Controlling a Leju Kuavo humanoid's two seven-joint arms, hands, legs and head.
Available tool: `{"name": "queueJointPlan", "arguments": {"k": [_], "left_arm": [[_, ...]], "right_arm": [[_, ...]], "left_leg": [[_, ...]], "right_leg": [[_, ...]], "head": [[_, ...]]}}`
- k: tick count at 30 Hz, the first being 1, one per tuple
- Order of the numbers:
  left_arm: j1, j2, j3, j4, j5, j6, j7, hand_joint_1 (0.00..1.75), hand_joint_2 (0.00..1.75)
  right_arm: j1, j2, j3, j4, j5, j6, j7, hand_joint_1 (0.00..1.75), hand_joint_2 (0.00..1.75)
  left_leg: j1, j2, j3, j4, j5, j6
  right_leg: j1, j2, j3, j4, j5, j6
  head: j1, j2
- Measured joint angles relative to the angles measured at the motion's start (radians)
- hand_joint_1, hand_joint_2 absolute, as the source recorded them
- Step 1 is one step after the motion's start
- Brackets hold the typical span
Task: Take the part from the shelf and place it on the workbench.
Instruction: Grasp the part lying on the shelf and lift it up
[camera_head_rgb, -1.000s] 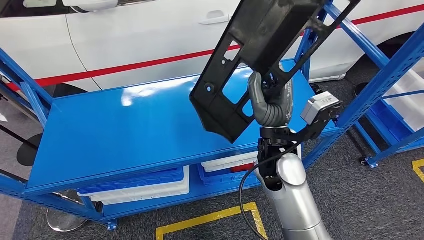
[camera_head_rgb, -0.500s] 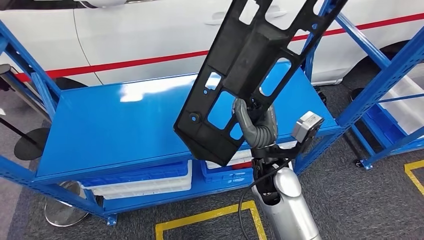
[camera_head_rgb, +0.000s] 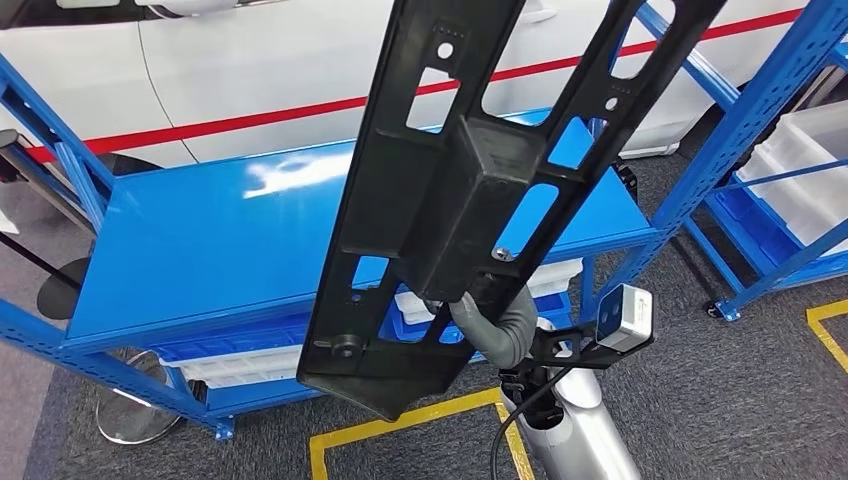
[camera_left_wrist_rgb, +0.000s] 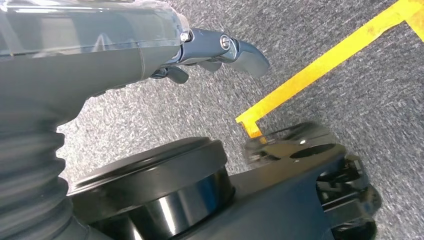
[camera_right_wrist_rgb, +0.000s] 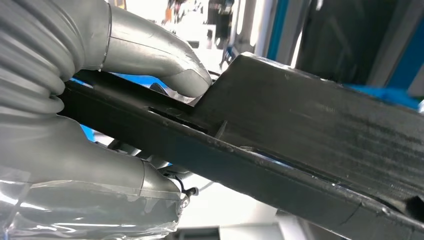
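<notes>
Black part (camera_head_rgb: 470, 190), one, gripped by right hand (camera_head_rgb: 497, 318) fingers (camera_right_wrist_rgb: 150, 55), left hand (camera_left_wrist_rgb: 220, 52) fingers loosely curled, holding nothing

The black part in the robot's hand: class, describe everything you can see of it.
The black part is a long, flat panel of matt, plastic-looking material, pierced by rectangular cut-outs and small round holes, with a raised boxy block along its middle. It is held in the air, tilted, over the blue workbench. The right hand grips its lower portion, thumb pressing one face.
</notes>
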Motion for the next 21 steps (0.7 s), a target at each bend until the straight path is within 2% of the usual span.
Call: {"name": "queueJointPlan", "arguments": {"k": [1,2,3,4,5,7,8,9,11,12,13,14,16,17,18,19,20,21], "left_arm": [[-0.002,0.000,0.000,0.000,0.000,0.000,-0.001,0.00,1.75],[-0.003,0.000,0.000,0.000,-0.001,-0.001,-0.001,0.00,1.75],[-0.003,0.000,0.000,0.000,-0.001,-0.001,-0.002,0.00,1.75],[-0.003,0.000,0.000,0.000,-0.002,-0.001,-0.001,0.00,1.75],[-0.002,0.000,0.000,0.000,-0.003,-0.001,-0.001,0.00,1.75],[0.000,0.000,0.000,0.000,-0.005,0.000,0.000,0.00,1.75],[0.002,0.000,0.000,0.000,-0.005,0.001,0.000,0.00,1.75],[0.003,0.000,0.000,0.000,-0.006,0.001,0.001,0.00,1.75],[0.005,0.000,0.000,0.000,-0.006,0.001,0.001,0.00,1.75],[0.005,-0.001,0.000,0.000,-0.006,0.002,0.001,0.00,1.75],[0.005,-0.002,0.000,0.000,-0.006,0.002,0.001,0.00,1.75],[0.005,-0.004,0.000,0.000,-0.006,0.002,0.001,0.00,1.75],[0.003,-0.004,0.000,0.000,-0.007,0.002,0.001,0.00,1.75],[0.002,-0.004,0.000,0.000,-0.008,0.001,0.001,0.00,1.75],[0.002,-0.005,0.000,0.000,-0.008,0.001,0.001,0.00,1.75],[0.001,-0.005,0.000,0.000,-0.009,0.001,0.001,0.00,1.75],[0.001,-0.005,0.000,0.000,-0.009,0.000,0.001,0.00,1.75],[0.000,-0.005,0.000,0.000,-0.010,0.000,0.002,0.00,1.75]], "right_arm": [[0.006,0.000,0.002,-0.006,-0.008,0.022,0.001,1.75,1.75],[0.013,0.000,0.005,-0.011,-0.017,0.044,0.003,1.75,1.75],[0.021,0.001,0.007,-0.018,-0.023,0.062,0.007,1.75,1.75],[0.027,0.001,0.010,-0.024,-0.028,0.077,0.011,1.75,1.75],[0.032,0.003,0.011,-0.030,-0.030,0.087,0.015,1.75,1.75],[0.036,0.006,0.013,-0.040,-0.032,0.097,0.019,1.75,1.75],[0.038,0.007,0.013,-0.045,-0.033,0.100,0.020,1.75,1.75],[0.039,0.008,0.014,-0.049,-0.033,0.103,0.021,1.75,1.75],[0.042,0.010,0.014,-0.053,-0.031,0.110,0.025,1.75,1.75],[0.043,0.010,0.014,-0.053,-0.030,0.113,0.029,1.75,1.75],[0.044,0.011,0.014,-0.053,-0.028,0.115,0.032,1.75,1.75],[0.044,0.011,0.014,-0.053,-0.026,0.116,0.035,1.75,1.75],[0.047,0.011,0.014,-0.053,-0.021,0.118,0.039,1.75,1.75],[0.049,0.011,0.014,-0.053,-0.019,0.118,0.040,1.75,1.75],[0.051,0.011,0.014,-0.053,-0.017,0.118,0.040,1.75,1.75],[0.053,0.011,0.014,-0.053,-0.014,0.118,0.040,1.75,1.75],[0.054,0.011,0.013,-0.053,-0.012,0.118,0.041,1.75,1.75],[0.054,0.012,0.013,-0.054,-0.010,0.118,0.042,1.75,1.75]], "left_leg": [[0.000,0.000,-0.015,0.064,-0.036,-0.002],[0.000,0.000,-0.022,0.110,-0.055,-0.003],[0.000,0.000,-0.013,0.124,-0.055,-0.004],[0.000,0.000,0.014,0.100,-0.037,-0.003],[0.000,0.000,0.056,0.044,-0.010,-0.001],[-0.002,-0.001,0.140,-0.091,0.020,0.005],[-0.004,-0.001,0.163,-0.134,0.023,0.008],[-0.007,-0.002,0.170,-0.154,0.020,0.012],[-0.007,-0.002,0.162,-0.160,0.029,0.024],[-0.005,0.000,0.158,-0.163,0.037,0.031],[-0.003,0.003,0.153,-0.166,0.045,0.038],[-0.001,0.008,0.147,-0.168,0.054,0.045],[-0.004,0.017,0.129,-0.167,0.067,0.053],[-0.005,0.022,0.119,-0.165,0.073,0.054],[-0.006,0.028,0.110,-0.163,0.078,0.053],[-0.006,0.033,0.102,-0.160,0.082,0.052],[-0.007,0.039,0.095,-0.156,0.085,0.051],[-0.007,0.045,0.089,-0.153,0.087,0.049]], "right_leg": [[0.002,-0.001,-0.008,0.001,0.006,-0.002],[0.004,-0.002,-0.017,0.003,0.011,-0.003],[0.006,-0.003,-0.025,0.005,0.016,-0.002],[0.006,-0.003,-0.033,0.009,0.020,-0.001],[0.007,-0.002,-0.041,0.013,0.024,0.000],[0.008,0.000,-0.055,0.021,0.031,0.007],[0.009,0.000,-0.060,0.023,0.036,0.013],[0.010,0.000,-0.064,0.024,0.042,0.020],[0.009,0.000,-0.069,0.024,0.053,0.033],[0.008,0.001,-0.073,0.031,0.046,0.039],[0.008,0.003,-0.082,0.050,0.024,0.044],[0.006,0.004,-0.096,0.090,-0.012,0.048],[0.003,0.005,-0.135,0.209,-0.096,0.056],[0.001,0.005,-0.147,0.262,-0.118,0.058],[0.000,0.004,-0.146,0.288,-0.118,0.060],[-0.001,0.003,-0.129,0.280,-0.100,0.060],[-0.001,-0.001,-0.093,0.239,-0.074,0.059],[0.000,-0.014,-0.047,0.172,-0.054,0.056]], "head": [[0.000,0.000],[0.000,0.000],[0.000,0.000],[0.000,0.000],[0.000,0.000],[0.000,0.000],[0.000,0.000],[0.000,0.000],[0.001,0.000],[0.001,0.000],[0.002,0.000],[0.003,0.000],[0.004,0.000],[0.004,0.000],[0.004,0.000],[0.004,0.000],[0.004,0.000],[0.004,0.000]]}}
